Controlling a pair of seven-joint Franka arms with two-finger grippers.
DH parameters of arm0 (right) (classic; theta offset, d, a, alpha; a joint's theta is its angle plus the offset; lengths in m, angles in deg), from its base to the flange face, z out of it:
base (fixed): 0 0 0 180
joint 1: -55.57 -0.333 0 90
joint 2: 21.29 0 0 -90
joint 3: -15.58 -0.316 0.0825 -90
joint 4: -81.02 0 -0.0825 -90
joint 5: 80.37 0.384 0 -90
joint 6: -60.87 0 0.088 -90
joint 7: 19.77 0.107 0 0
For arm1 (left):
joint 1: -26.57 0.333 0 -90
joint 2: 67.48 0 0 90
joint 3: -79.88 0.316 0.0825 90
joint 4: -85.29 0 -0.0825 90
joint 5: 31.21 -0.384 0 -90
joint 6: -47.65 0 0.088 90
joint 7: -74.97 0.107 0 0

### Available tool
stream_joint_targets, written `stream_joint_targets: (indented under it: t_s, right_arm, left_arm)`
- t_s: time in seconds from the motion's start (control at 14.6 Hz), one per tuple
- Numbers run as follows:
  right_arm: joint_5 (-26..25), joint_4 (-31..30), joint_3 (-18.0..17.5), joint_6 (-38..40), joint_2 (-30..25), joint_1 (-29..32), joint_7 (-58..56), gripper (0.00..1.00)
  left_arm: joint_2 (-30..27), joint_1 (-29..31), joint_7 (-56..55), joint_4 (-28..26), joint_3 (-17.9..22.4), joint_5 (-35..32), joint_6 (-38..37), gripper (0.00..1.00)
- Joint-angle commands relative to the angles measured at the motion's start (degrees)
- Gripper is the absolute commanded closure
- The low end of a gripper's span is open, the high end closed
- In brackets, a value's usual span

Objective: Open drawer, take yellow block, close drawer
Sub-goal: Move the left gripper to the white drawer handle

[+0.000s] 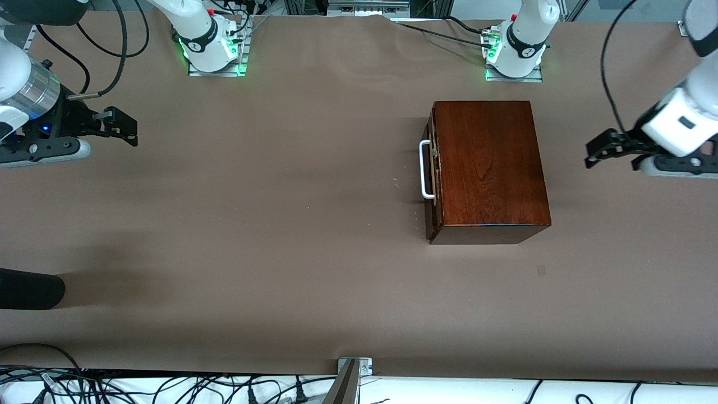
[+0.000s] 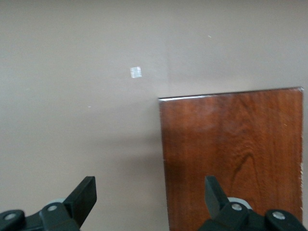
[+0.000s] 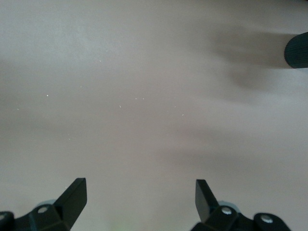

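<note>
The dark reddish-brown wooden box (image 1: 491,168) stands toward the left arm's end of the table. Its drawer (image 1: 432,168) is pushed in, and the white bar handle (image 1: 424,169) faces the right arm's end. The yellow block is hidden. My left gripper (image 1: 595,152) hangs open and empty above the table beside the box's closed back. In the left wrist view the left gripper (image 2: 149,187) shows its fingers wide apart over the box's top (image 2: 231,154) and bare table. My right gripper (image 1: 128,128) waits open and empty over the right arm's end; the right wrist view shows it (image 3: 140,185) over bare table.
A black rounded object (image 1: 28,289) juts in at the right arm's end, nearer the front camera; it also shows in the right wrist view (image 3: 297,50). A small tape mark (image 1: 541,270) lies nearer the camera than the box. Cables run along the table's front edge.
</note>
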Motion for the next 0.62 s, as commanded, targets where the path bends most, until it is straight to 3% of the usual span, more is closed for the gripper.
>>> stream_joint_targets:
  t_s: [0.0,0.14,0.27,0.41,0.55]
  right_arm:
    - [0.83,0.26,0.07,-0.12,-0.36,-0.06,0.49,0.0]
    - [0.74,0.35,0.07,-0.3,-0.36,-0.06,0.41,0.0]
    - [0.39,0.35,0.07,-0.38,-0.36,-0.06,0.4,0.0]
    - [0.39,0.44,0.07,-0.65,-0.36,-0.06,0.4,0.0]
    - [0.65,0.44,0.16,-0.74,-0.27,0.03,0.32,0.0]
  left_arm:
    - [1.81,-3.09,-0.42,-0.36,-4.56,3.53,-0.03,0.0]
    - [4.0,-3.62,-1.72,0.51,-10.54,3.54,1.46,0.0]
    - [5.32,-5.37,-10.39,1.21,-14.07,2.93,3.92,0.0]
    - [8.47,-10.8,-16.13,3.31,-14.26,2.23,4.46,0.0]
    - [14.0,-15.21,-19.64,8.93,-14.26,-0.93,4.37,0.0]
